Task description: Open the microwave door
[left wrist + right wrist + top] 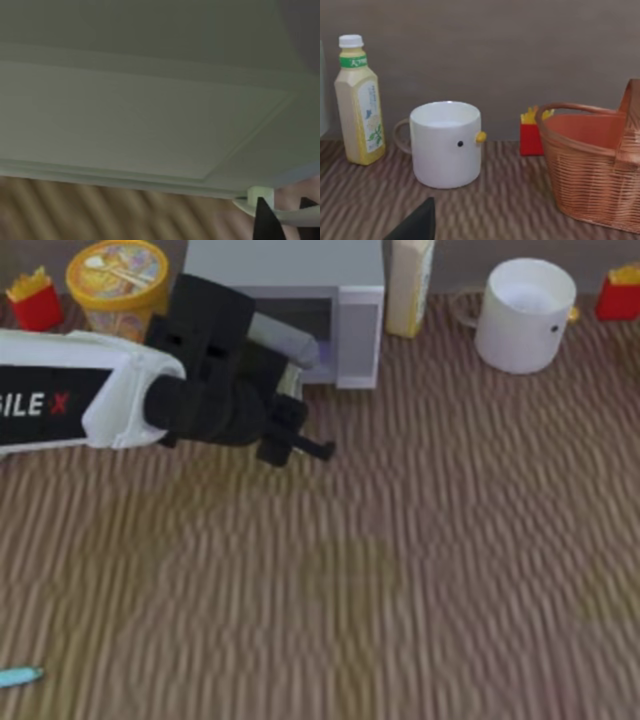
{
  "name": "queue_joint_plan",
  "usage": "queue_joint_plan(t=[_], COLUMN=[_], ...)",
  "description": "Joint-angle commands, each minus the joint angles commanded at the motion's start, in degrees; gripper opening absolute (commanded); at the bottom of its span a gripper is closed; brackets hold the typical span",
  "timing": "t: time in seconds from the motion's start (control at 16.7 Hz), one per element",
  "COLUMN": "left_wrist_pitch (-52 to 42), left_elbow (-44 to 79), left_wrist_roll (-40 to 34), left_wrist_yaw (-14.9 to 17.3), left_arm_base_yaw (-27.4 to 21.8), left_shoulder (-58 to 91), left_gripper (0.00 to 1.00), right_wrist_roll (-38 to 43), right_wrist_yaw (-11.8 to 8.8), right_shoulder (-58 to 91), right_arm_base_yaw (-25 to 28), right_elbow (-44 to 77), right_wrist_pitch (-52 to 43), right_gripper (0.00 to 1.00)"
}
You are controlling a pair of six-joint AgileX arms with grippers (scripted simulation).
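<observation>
Top view shows the microwave (290,300) standing at the far edge of the desk (400,570), a little to the left of the middle. The microwave door (285,340) seems partly swung out already, with a dark opening behind it. The left end effector (300,435) sits just in front of the door, reaching in from the left side. Whether its fingers are spread or pressed together I cannot tell, because the arm body covers them. In the left wrist view a pale flat panel fills almost everything, so the camera is very close to the door.

To do this step well, I think the left arm should follow a curved path around the hinge, not a straight pull, so the light microwave does not slide. The bottle (410,285) and the white cup (525,315) stand to the right, well apart from the door. The right arm is out of the top view.
</observation>
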Motion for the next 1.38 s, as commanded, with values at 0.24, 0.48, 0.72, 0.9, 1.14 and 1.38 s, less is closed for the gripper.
queue_joint_plan(t=[0.24, 0.48, 0.72, 0.9, 1.14, 1.38], left_wrist_pitch=[0.0, -0.1, -0.1, -0.2, -0.2, -0.2], left_elbow=[0.0, -0.1, -0.8, -1.5, -1.6, -1.6], left_wrist_roll=[0.0, -0.2, 1.9, 3.6, 3.9, 3.9], left_wrist_yaw=[0.0, 0.5, 1.9, 3.1, 3.2, 3.2], left_arm_base_yaw=[0.0, -0.4, 0.6, 1.5, 1.6, 1.6], left_shoulder=[0.0, 0.0, -0.7, -1.2, -1.2, -1.2], left_gripper=[0.00, 0.00, 0.00, 0.00, 0.00, 0.00], right_wrist_roll=[0.0, 0.0, 0.0, 0.0, 0.0, 0.0], right_wrist_yaw=[0.0, 0.0, 0.0, 0.0, 0.0, 0.0], right_shoulder=[0.0, 0.0, 0.0, 0.0, 0.0, 0.0], right_arm_base_yaw=[0.0, 0.0, 0.0, 0.0, 0.0, 0.0], right_elbow=[0.0, 0.0, 0.0, 0.0, 0.0, 0.0], right_wrist_pitch=[0.0, 0.0, 0.0, 0.0, 0.0, 0.0], right_gripper=[1.00, 1.00, 1.00, 1.00, 1.00, 1.00])
